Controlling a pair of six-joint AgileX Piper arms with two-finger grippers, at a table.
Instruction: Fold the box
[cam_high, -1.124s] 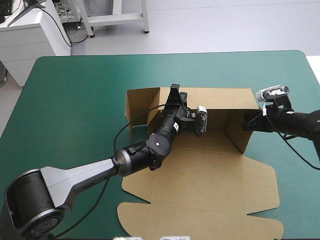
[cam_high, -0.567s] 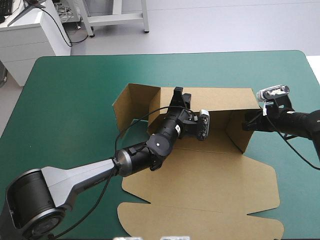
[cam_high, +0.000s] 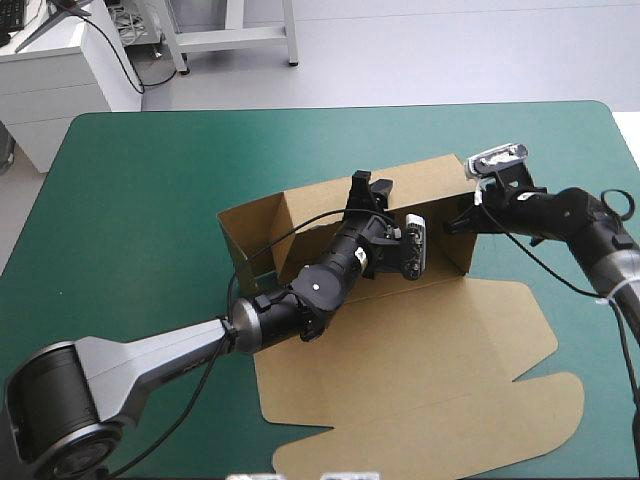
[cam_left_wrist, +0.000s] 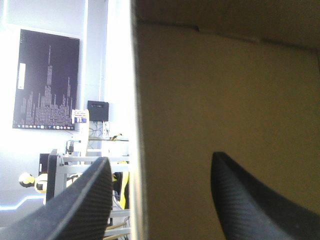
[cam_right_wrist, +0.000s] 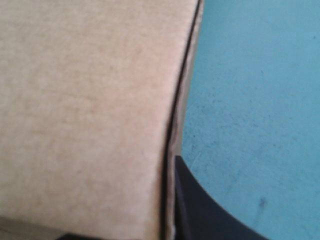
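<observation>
My left gripper (cam_high: 368, 188) stands wide open at the top edge of the box's (cam_high: 400, 350) back wall (cam_high: 310, 212). It clamps nothing. In the left wrist view the two black fingers (cam_left_wrist: 85, 200) are well apart, with the wall's edge running between them, so that one finger is on the outer side and the other lies against the brown inner face. My right gripper (cam_high: 458, 222) is pinched on the right wall (cam_high: 462, 255), near its upper corner. In the right wrist view one black finger (cam_right_wrist: 205, 215) presses the wall's outer edge, the board fills the space beside it, and only a dark sliver of the other finger shows behind the sheet. The box sits about mid-table on the teal-green cover (cam_high: 150, 180), turned a little so its right end points toward the far edge. Its back and side walls are raised, and the rest of the board (cam_high: 430, 400) lies flat toward the near edge.
</observation>
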